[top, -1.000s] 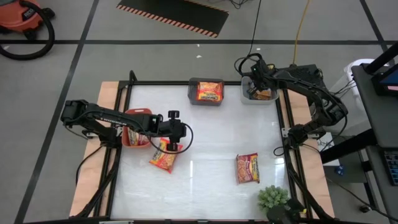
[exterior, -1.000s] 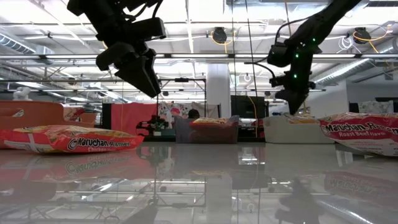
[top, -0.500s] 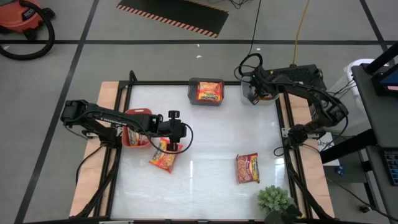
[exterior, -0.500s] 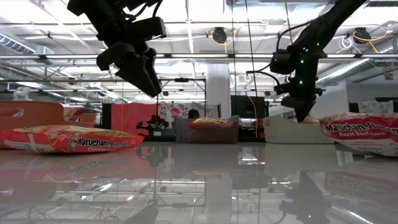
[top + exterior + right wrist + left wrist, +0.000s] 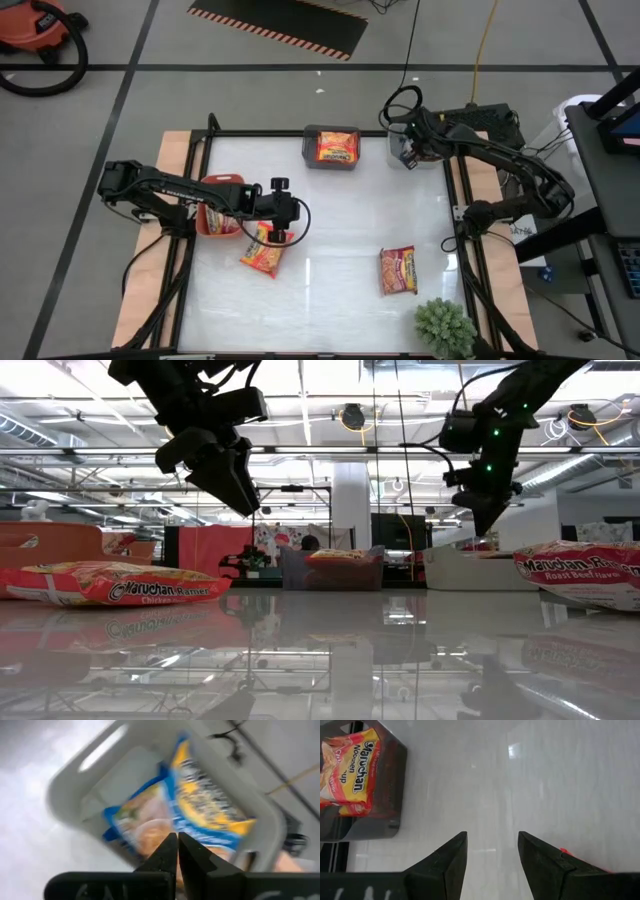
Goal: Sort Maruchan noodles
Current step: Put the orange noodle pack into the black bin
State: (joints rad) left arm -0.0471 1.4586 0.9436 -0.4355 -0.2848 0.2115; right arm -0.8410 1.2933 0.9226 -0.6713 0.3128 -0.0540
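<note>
Jaws on the right gripper (image 5: 176,851) are pressed together with nothing between them, and that arm has shifted a little sideways over the pale grey plastic bin (image 5: 407,152) at the far right corner; half a second ago it was at about the same height. Blue-trimmed crinkly ramen packets (image 5: 175,810) lie inside that bin beneath the gripper, so the drop there looks finished and this arm is probably free for another packet.

Going from largest to smallest: the glossy white surface (image 5: 330,210) in its black frame carries everything. Across its left side reaches the left arm, unmoved over the past second, its left gripper (image 5: 491,851) hanging well above the surface with jaws spread and nothing between them. A red bin (image 5: 214,222) sits at the left edge under that arm. A dark grey bin (image 5: 332,133) at the far middle holds an orange-yellow packet with red trim (image 5: 338,147).

Two packets remain loose on the surface: a red-trimmed chicken packet (image 5: 264,250) just near of the left gripper, and a roast beef packet (image 5: 397,270) toward the near right. Both seem yet to be sorted, and the left gripper appears poised for the first.
</note>
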